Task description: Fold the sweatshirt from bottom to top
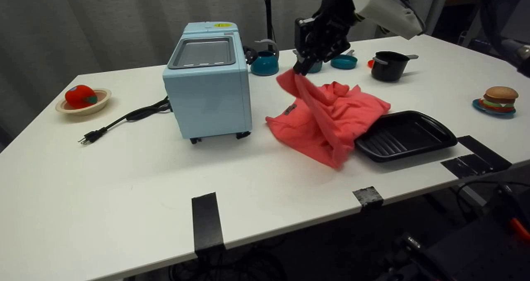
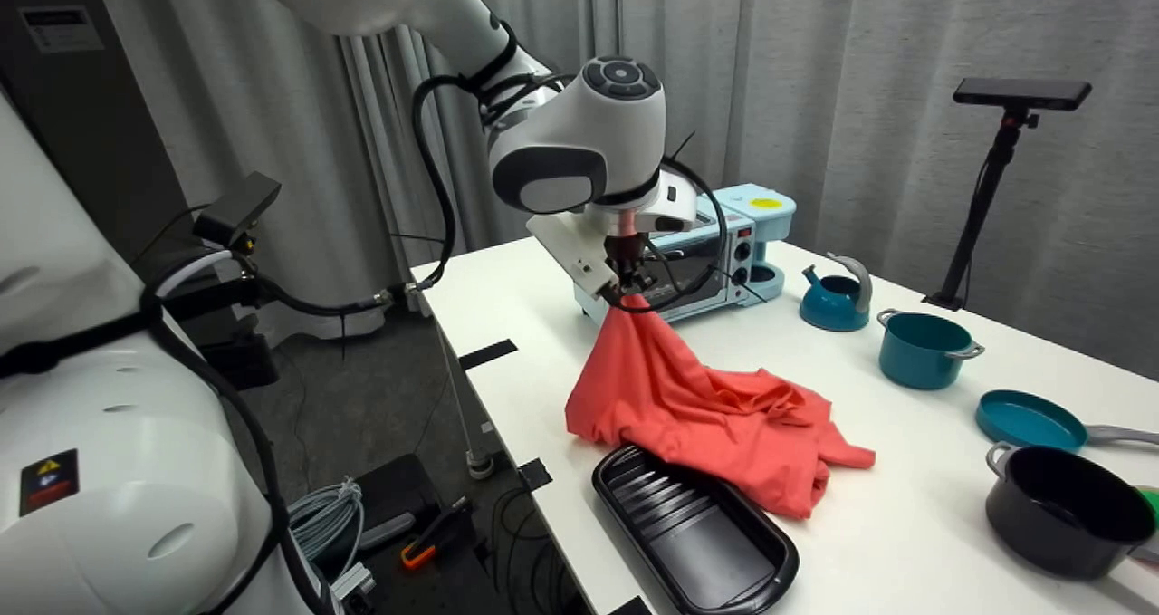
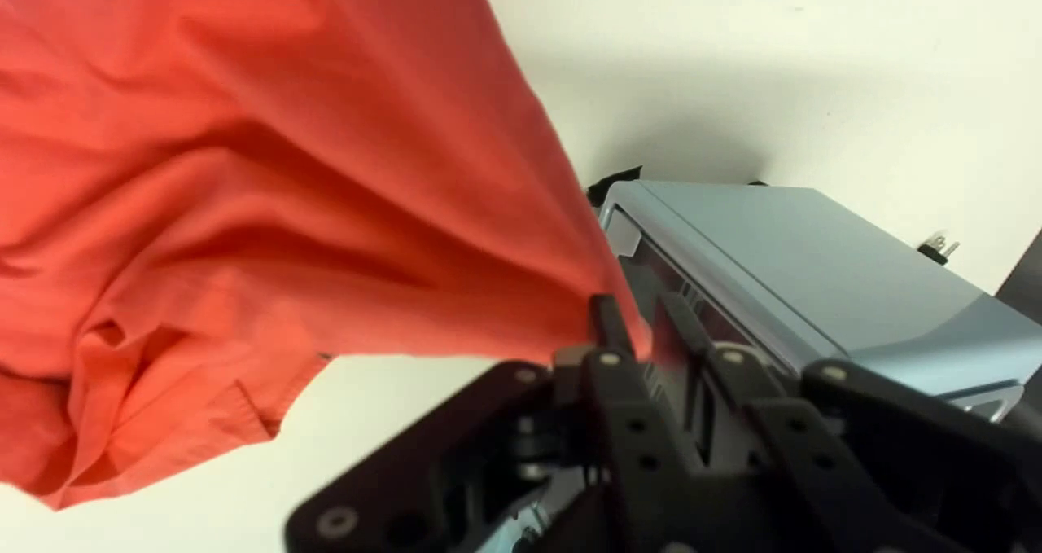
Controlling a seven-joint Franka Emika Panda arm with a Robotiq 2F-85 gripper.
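The coral-red sweatshirt (image 1: 352,117) lies wrinkled on the white table, partly lifted; a small dark patch shows near its edge. It also shows in another exterior view (image 2: 724,425) and fills the left of the wrist view (image 3: 244,211). My gripper (image 1: 299,70) is above the table, by the light-blue appliance, and holds up a corner of the sweatshirt. The cloth rises to a peak at the gripper (image 2: 633,294). In the wrist view the cloth runs between the fingertips (image 3: 649,325), which stand a narrow gap apart. Part of the underside is hidden by folds.
The light-blue appliance (image 1: 209,103) stands close beside the gripper. A black pan (image 1: 418,134) touches the sweatshirt's edge. A teal kettle (image 2: 833,307), teal pot (image 2: 922,361), teal pan (image 2: 1032,418) and black pot (image 2: 1059,515) stand behind. A toy burger (image 1: 499,99) sits at the side.
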